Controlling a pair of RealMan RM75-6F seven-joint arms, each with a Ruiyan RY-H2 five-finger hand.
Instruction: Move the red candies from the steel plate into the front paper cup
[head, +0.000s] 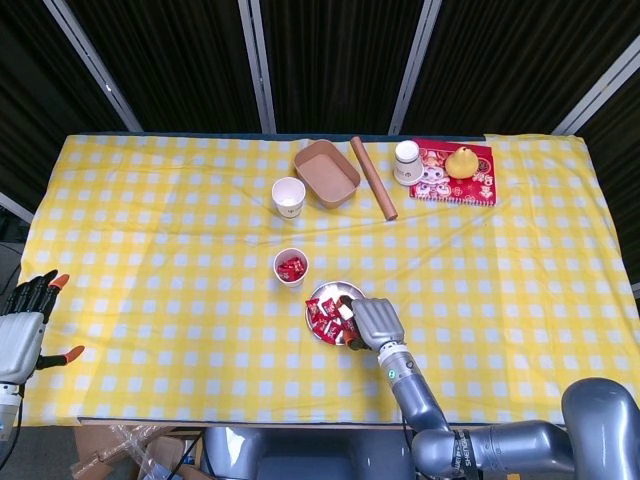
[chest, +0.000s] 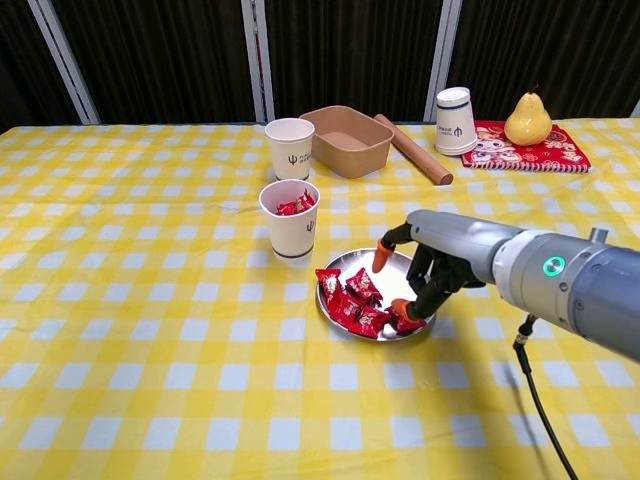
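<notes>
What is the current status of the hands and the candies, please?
Right hand over steel plate, fingertips down on red candies, none lifted. Left hand open, idle at table edge. Front paper cup holds some candy; path clear.

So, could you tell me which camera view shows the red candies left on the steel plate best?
The chest view: the red candies lie in plain sight on the steel plate, with the right hand beside them. In the head view they are small, and the hand covers part of the plate.

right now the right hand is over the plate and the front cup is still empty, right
Not quite: the front cup already holds red candy, as the chest view shows. The right hand is indeed over the plate.
</notes>
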